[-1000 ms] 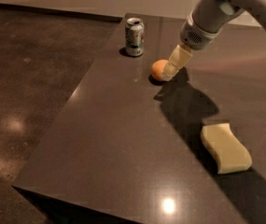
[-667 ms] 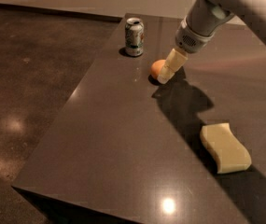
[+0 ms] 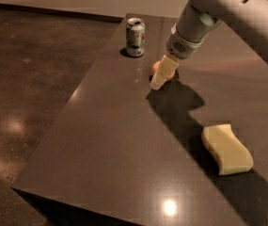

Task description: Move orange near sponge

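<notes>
The orange (image 3: 155,68) sits on the dark table (image 3: 110,145) at the back middle, right of the drink can. Only parts of it show, on both sides of my gripper (image 3: 161,79). The gripper comes down from the upper right and stands right at the orange, covering most of it. The pale yellow sponge (image 3: 226,148) lies flat near the table's right front, well apart from the orange and the gripper.
A silver and green drink can (image 3: 135,36) stands upright near the table's back left edge, close to the orange. The table's left edge drops to a dark polished floor (image 3: 25,93). The arm (image 3: 227,8) fills the upper right.
The gripper has moved a little left and down, over the orange, so that it now hides most of the fruit. The sponge and the can have not moved.
</notes>
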You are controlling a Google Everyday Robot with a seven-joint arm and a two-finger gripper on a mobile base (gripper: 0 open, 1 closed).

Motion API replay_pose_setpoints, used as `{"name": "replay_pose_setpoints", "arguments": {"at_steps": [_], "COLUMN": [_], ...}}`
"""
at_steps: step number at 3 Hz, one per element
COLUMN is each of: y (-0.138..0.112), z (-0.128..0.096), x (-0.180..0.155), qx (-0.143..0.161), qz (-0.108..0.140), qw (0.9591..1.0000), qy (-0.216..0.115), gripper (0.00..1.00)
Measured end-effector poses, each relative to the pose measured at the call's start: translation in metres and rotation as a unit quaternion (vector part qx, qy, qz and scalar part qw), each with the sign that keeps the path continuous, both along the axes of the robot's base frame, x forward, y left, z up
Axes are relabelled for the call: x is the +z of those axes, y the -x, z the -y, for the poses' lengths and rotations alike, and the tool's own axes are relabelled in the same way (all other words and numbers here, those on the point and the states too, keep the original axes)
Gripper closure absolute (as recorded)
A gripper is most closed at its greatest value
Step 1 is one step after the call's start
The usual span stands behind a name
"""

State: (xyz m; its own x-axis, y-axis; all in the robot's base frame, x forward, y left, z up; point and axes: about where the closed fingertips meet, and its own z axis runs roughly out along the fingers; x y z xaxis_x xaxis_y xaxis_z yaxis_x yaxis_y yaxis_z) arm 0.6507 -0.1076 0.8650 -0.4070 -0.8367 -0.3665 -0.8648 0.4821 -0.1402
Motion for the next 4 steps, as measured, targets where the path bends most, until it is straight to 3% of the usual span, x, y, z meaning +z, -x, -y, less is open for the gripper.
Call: {"name": "replay_pose_setpoints", "arguments": {"at_steps": [1, 2, 4], "y": [0.0013, 0.0013, 0.0062], "z": [-0.0077, -0.0116, -0.0104], "x": [-0.0033, -0.0046, -0.0037], "qx": [0.007, 0.013, 0.014], "qz": [-0.001, -0.004, -0.007], "qw": [1.0, 0.9999, 0.9998], "qy": [0.002, 0.003, 0.008], "gripper": [0.0, 0.15, 0.61]}}
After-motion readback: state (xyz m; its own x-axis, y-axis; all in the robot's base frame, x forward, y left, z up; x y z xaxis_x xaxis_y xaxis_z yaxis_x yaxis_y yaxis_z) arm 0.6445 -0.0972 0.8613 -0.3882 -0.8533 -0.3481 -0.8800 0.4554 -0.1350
